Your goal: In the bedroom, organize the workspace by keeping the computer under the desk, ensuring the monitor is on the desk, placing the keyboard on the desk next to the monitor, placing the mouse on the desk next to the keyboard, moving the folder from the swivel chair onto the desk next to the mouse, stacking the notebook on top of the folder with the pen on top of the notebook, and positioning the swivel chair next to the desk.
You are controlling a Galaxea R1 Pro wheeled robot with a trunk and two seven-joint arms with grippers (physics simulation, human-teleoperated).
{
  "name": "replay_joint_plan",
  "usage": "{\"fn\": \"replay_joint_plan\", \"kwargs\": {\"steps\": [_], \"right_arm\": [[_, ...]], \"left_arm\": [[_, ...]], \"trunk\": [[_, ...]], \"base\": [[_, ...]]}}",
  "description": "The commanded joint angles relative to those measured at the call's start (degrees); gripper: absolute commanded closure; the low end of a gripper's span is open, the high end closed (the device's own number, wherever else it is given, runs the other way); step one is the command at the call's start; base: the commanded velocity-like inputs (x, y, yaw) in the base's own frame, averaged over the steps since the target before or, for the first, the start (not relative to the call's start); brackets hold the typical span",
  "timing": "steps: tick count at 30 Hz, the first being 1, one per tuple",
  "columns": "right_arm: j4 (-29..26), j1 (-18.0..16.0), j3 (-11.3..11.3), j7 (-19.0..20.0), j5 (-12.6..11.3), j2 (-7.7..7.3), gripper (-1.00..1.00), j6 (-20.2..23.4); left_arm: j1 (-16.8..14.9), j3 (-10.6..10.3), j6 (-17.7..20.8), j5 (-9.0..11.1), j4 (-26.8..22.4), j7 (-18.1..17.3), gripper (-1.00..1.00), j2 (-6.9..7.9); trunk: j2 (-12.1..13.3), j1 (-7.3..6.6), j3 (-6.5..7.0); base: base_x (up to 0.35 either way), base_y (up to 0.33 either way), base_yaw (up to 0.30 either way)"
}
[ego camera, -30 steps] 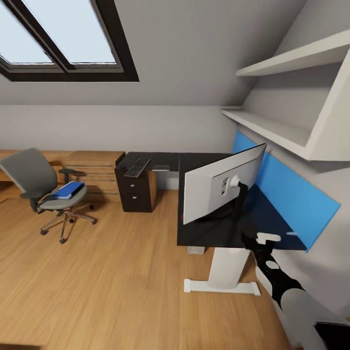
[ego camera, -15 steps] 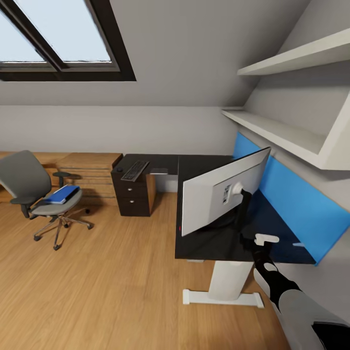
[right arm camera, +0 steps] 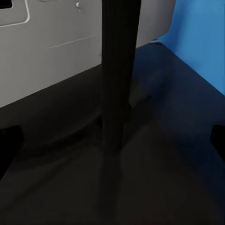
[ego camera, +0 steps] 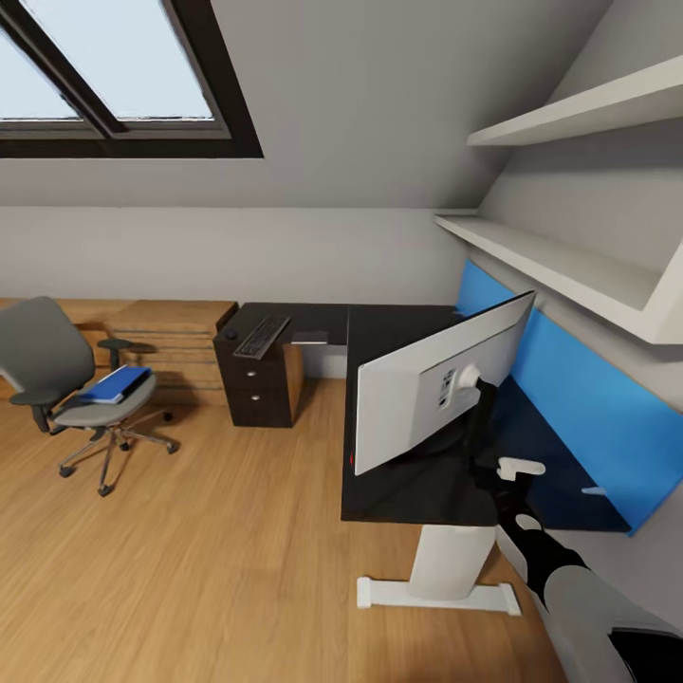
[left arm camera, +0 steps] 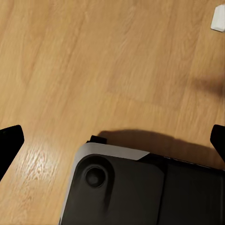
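Observation:
The monitor (ego camera: 417,389) stands on the near wing of the black desk (ego camera: 379,327), its pale back toward me. My right gripper (ego camera: 486,460) is at its black stand (right arm camera: 117,70), open, with the post between its wide-spread fingers. The keyboard (ego camera: 261,336) lies above the drawer unit, a small dark mouse (ego camera: 230,333) beside it and a flat grey notebook (ego camera: 310,336) close by. A pale bracket (ego camera: 593,491) lies by the blue panel. The swivel chair (ego camera: 66,379) stands apart, holding the blue folder (ego camera: 116,383). My left gripper (left arm camera: 112,140) hangs open over the floor. The computer is out of view.
White wall shelves (ego camera: 569,256) jut out above the desk's right side, close over the monitor. A blue back panel (ego camera: 569,398) lines the wall. A low wooden shelf unit (ego camera: 175,332) sits between chair and drawers. My own base (left arm camera: 140,187) is below the left gripper.
The whole view has shifted, so the chair and drawers sit further left in the picture. My right gripper stays at the monitor's stand, still open.

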Motion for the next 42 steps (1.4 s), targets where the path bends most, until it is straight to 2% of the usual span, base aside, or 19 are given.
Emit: {"fn": "replay_joint_plan", "kwargs": {"steps": [1, 11, 42], "right_arm": [[0.1, 0.0, 0.1, 0.1, -0.5, -0.01, -1.0, -0.2], [0.5, 0.0, 0.1, 0.1, -0.4, -0.02, -1.0, -0.2], [0.9, 0.0, 0.1, 0.1, -0.5, -0.02, -1.0, -0.2]], "left_arm": [[0.0, -0.5, -0.1, 0.3, -0.1, 0.5, -1.0, 0.08], [0.0, -0.5, -0.1, 0.3, -0.1, 0.5, -1.0, 0.09], [0.0, -0.3, -0.1, 0.5, 0.0, 0.5, -1.0, 0.27]], "trunk": [[-0.1, 0.04, -0.1], [-0.1, 0.04, -0.1], [-0.1, 0.04, -0.1]], "base": [[0.067, 0.0, 0.0], [0.175, 0.0, 0.0], [0.063, -0.053, 0.0]]}}
